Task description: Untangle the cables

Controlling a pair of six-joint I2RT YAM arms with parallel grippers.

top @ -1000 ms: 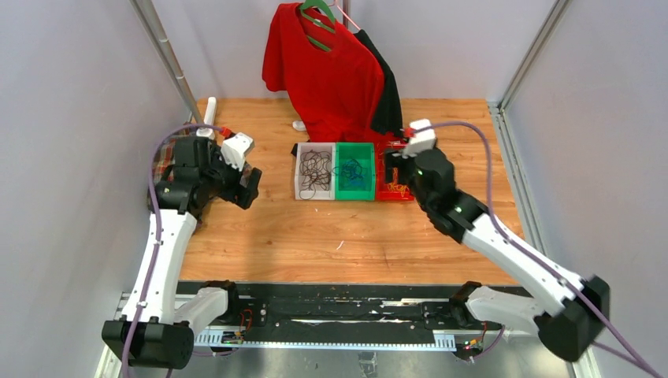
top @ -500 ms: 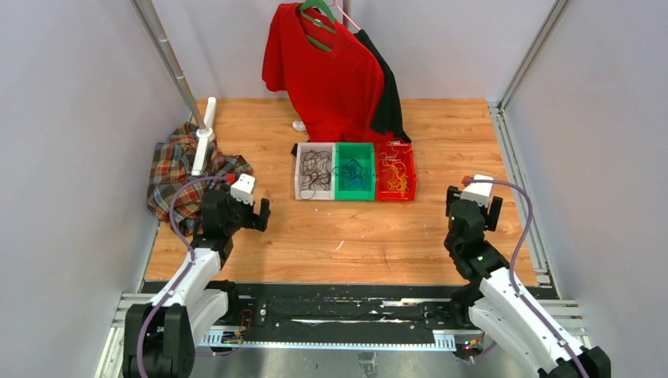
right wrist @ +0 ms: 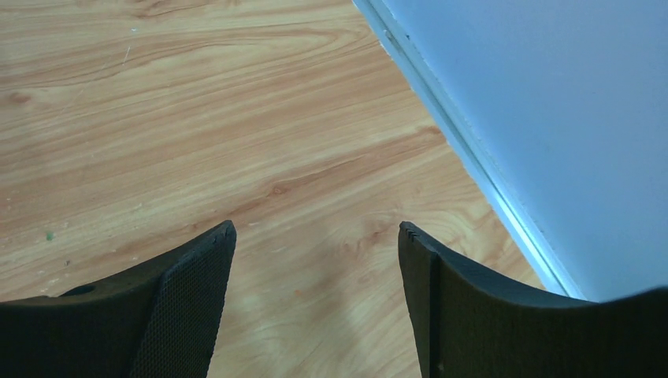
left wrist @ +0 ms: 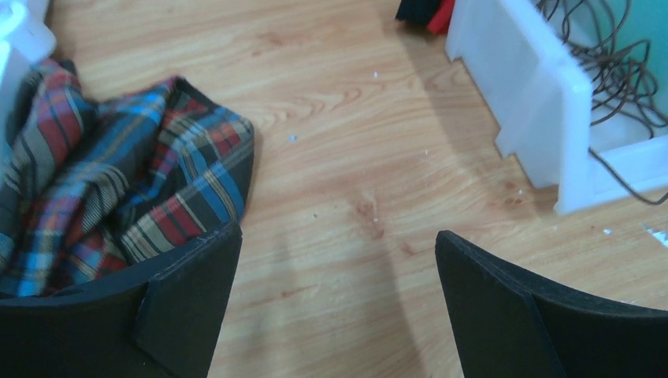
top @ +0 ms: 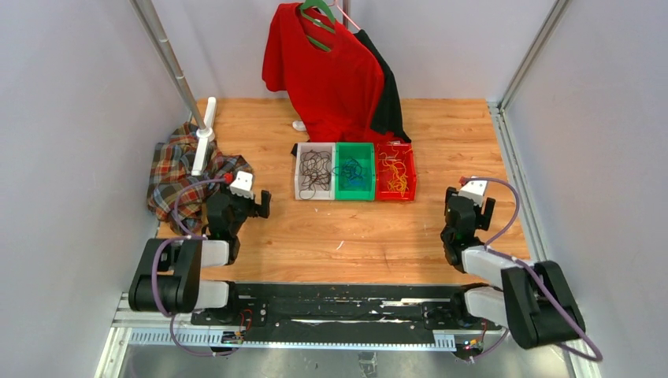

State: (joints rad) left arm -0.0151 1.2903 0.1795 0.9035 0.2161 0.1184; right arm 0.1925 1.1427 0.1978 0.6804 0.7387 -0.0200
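three bins: white bin (top: 298,170), green bin (top: 354,198), red bin (top: 395,198). three cable bundles: black cables (top: 315,169), blue cables (top: 352,172), yellow cables (top: 394,173). two hanging garments: red shirt (top: 327,71), black garment (top: 388,102). one plaid cloth (top: 169,177), left table edge.

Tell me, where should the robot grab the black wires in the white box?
Probably from straight above, since the white bin walls block sideways reaches. Pinch one loop at the edge of the black cables, not the dense middle, so fewer strands lift together. The open left gripper sits nearest.
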